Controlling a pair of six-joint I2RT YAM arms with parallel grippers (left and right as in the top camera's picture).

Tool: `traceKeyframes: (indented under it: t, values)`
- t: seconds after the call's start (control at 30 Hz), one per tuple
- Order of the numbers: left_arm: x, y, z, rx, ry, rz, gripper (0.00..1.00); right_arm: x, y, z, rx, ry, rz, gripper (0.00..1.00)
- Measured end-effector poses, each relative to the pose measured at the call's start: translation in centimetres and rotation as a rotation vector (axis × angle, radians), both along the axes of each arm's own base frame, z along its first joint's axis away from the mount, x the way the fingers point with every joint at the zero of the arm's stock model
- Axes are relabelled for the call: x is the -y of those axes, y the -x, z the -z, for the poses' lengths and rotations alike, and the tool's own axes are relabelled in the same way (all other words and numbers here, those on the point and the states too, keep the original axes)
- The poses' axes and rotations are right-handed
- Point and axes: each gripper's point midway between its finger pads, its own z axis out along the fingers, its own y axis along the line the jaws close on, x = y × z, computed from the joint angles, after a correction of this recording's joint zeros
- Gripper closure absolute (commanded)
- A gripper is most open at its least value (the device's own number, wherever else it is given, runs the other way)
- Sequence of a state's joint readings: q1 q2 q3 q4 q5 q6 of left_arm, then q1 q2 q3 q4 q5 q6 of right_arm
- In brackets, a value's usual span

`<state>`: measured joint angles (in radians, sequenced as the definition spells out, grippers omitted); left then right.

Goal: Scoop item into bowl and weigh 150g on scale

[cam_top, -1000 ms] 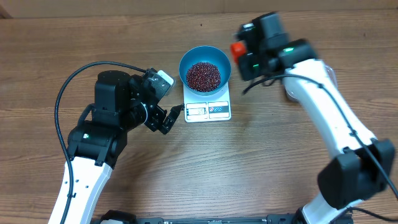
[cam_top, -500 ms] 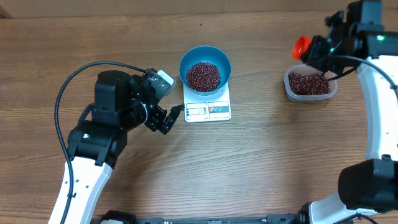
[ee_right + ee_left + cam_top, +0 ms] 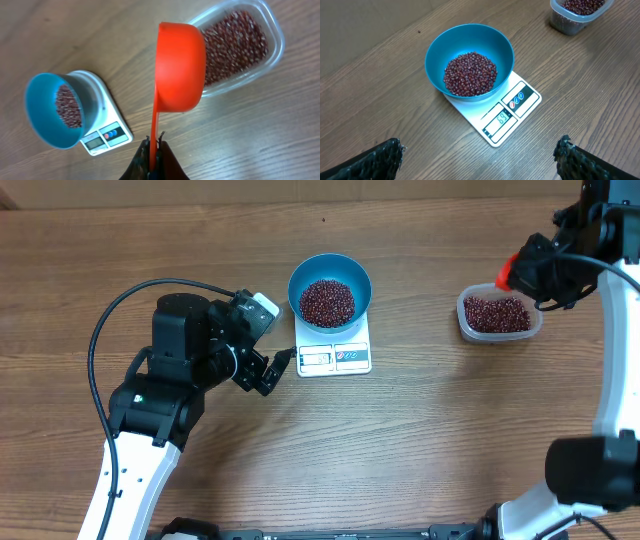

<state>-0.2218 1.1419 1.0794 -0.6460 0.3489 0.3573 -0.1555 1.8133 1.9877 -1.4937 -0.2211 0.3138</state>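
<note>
Beans (image 3: 327,301), small and dark red-brown, lie heaped in the bright blue bowl (image 3: 330,264), which sits on the far half of the white scale (image 3: 335,358). The scale's display strip is uncovered along its near edge, and its digits read 69. Just left of the scale, we see the left fingers (image 3: 380,160) spread wide and holding nothing, pointed toward the scale above the desk (image 3: 420,430). Well to the right of the scale stands a clear plastic tub (image 3: 463,320) with more of the same beans inside. The right fingers (image 3: 170,167) are pressed together on the thin handle of an orange scoop (image 3: 180,65), whose cup hangs at the tub's edge nearest the scale. The cup shows us only its outside, so we cannot tell whether it carries beans.
</note>
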Motion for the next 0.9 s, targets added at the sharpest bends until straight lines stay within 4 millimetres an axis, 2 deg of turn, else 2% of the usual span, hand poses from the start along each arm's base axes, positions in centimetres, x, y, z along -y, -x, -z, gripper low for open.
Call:
traceKeyframes:
  t: [0.27,0.43,0.6,0.77,0.9]
  values:
    - [0.0,0.0,0.0,0.0,0.0,0.0,0.0,0.8,-1.6,7.3,-0.198,-0.082,0.032,0.96]
    - [0.0,0.0,0.0,0.0,0.0,0.0,0.0,2.1,-2.9,11.1,-0.255,-0.178,0.092,0.96]
    - [0.0,0.0,0.0,0.0,0.0,0.0,0.0,3.8,-3.2,12.2,-0.264,-0.212,0.139,0.96]
    - [0.0,0.0,0.0,0.0,0.0,0.0,0.0,6.2,-3.9,13.1,-0.239,-0.232,0.199,0.95]
    - [0.0,0.0,0.0,0.0,0.0,0.0,0.0,6.6,-3.9,13.2,-0.238,-0.247,0.218,0.94]
